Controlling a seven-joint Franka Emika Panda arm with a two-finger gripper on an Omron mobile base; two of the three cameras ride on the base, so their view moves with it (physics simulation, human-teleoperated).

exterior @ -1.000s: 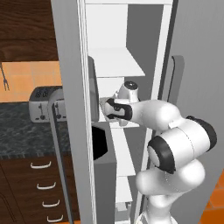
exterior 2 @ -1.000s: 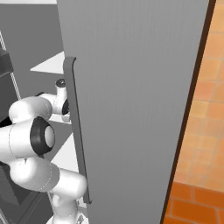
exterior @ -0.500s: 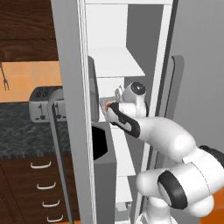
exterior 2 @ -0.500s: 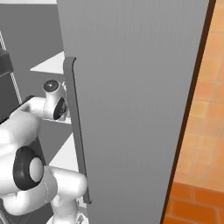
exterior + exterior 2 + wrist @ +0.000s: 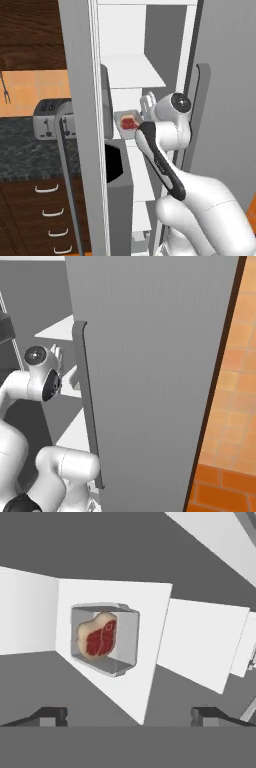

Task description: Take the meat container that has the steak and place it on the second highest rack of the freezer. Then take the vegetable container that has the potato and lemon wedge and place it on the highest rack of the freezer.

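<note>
Jaws: we see the gripper (image 5: 129,714) spread wide, its two dark fingertips (image 5: 47,716) far apart and nothing between them; it touches nothing.
Arm: we note it reaching up into the open freezer (image 5: 82,100), the hand (image 5: 150,106) level with the meat container and just beside it.
Meat container: we list a clear box (image 5: 104,639) resting on a white freezer shelf (image 5: 150,662); which rack from the top we cannot tell.
Steak: red-faced slab (image 5: 98,636) inside that box, toward one side.
Counter: dark, left of the freezer, carrying a toaster (image 5: 50,117).
</note>
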